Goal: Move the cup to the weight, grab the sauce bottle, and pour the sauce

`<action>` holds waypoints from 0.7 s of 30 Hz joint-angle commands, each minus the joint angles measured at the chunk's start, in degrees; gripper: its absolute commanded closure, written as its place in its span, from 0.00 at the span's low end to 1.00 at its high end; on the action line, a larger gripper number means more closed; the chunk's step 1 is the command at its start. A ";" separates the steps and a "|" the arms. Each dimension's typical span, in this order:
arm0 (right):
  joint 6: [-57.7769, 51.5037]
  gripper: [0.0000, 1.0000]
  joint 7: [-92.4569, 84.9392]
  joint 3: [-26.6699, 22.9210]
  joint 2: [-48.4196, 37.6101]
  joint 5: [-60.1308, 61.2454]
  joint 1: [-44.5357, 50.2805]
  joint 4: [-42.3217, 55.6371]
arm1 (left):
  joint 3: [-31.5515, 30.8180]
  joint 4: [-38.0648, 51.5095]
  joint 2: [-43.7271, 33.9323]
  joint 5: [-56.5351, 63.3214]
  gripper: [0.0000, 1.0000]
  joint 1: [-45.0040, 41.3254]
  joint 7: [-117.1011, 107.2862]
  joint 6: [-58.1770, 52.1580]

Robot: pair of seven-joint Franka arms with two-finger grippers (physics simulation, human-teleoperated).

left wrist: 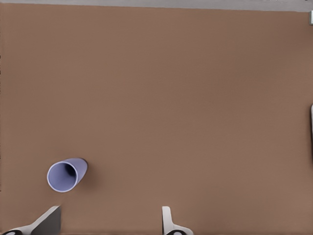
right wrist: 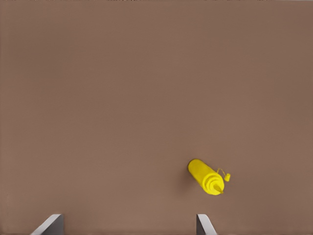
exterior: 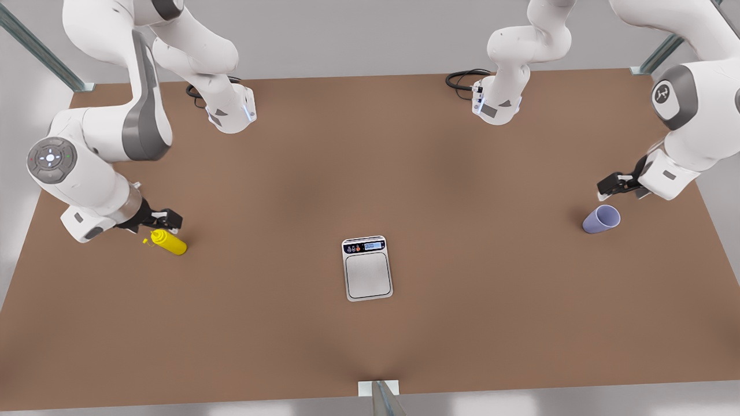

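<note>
1. The left gripper [exterior: 607, 186] hovers over the table [exterior: 370, 346] at the front view's right, fingers apart and holding nothing. Two fingertips [left wrist: 166, 218] show at the edge of the left wrist view, with a wide gap between them.

2. The cup [exterior: 601, 219] stands just beside that gripper, on the side toward the front view's near edge. In the left wrist view the cup [left wrist: 67, 175] shows its dark mouth. It sits off to one side of the gap between the fingers, close to one fingertip and not centred.

3. The right gripper [exterior: 162, 221] hangs at the front view's left, its fingers likewise spread and empty. Its fingertips [right wrist: 203, 223] frame bare table in the right wrist view.

4. The bottle [exterior: 169, 242] is just beside the right gripper, again on the near-edge side. Whether it stands or lies on its side cannot be told for certain. Its nozzle faces the camera in the right wrist view, where the bottle [right wrist: 206, 177] sits near one finger, off the centre line.

5. The scale [exterior: 367, 268] rests flat near the table's middle, well apart from both cup and bottle. Its display strip is at the far end, and its steel platform is bare.

6. By these positions the left arm is far nearer the cup and looks the one to carry it to the scale. That gripper would likely need to shift sideways to centre on the cup before closing. Nothing has been grasped yet.
</note>
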 commanded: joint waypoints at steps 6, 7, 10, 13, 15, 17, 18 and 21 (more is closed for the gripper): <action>0.00 0.00 -1.06 0.00 0.36 0.02 0.33 0.09 | 0.00 0.07 6.11 0.19 0.00 3.34 0.86 -2.24; 0.00 0.00 -1.15 0.00 0.36 0.02 0.33 0.00 | 0.00 0.42 7.87 0.10 0.00 7.82 3.94 -0.75; -0.09 0.00 -2.28 0.00 0.45 2.56 -0.02 0.00 | -0.18 0.42 11.91 0.01 0.00 16.70 12.10 4.34; -0.61 0.00 -5.44 0.27 1.86 3.27 0.50 -0.26 | 0.08 -0.89 14.11 -0.16 0.00 18.20 15.01 10.05; -2.11 0.00 -8.09 0.36 1.95 3.27 -0.02 -0.26 | 0.44 -7.57 14.02 -0.34 0.00 18.20 15.01 19.11; -3.87 0.00 -12.92 0.36 1.95 3.27 -0.55 -0.26 | 0.61 -13.81 14.11 -0.42 0.00 19.43 15.01 26.40; -3.87 0.00 -13.45 0.36 1.95 3.27 -0.20 -0.17 | 0.61 -15.65 13.58 -0.60 0.00 19.43 15.01 26.85; -4.13 0.00 -13.98 0.27 2.03 7.40 -1.78 -0.09 | 2.02 -18.82 13.49 -0.60 0.00 19.96 15.71 26.85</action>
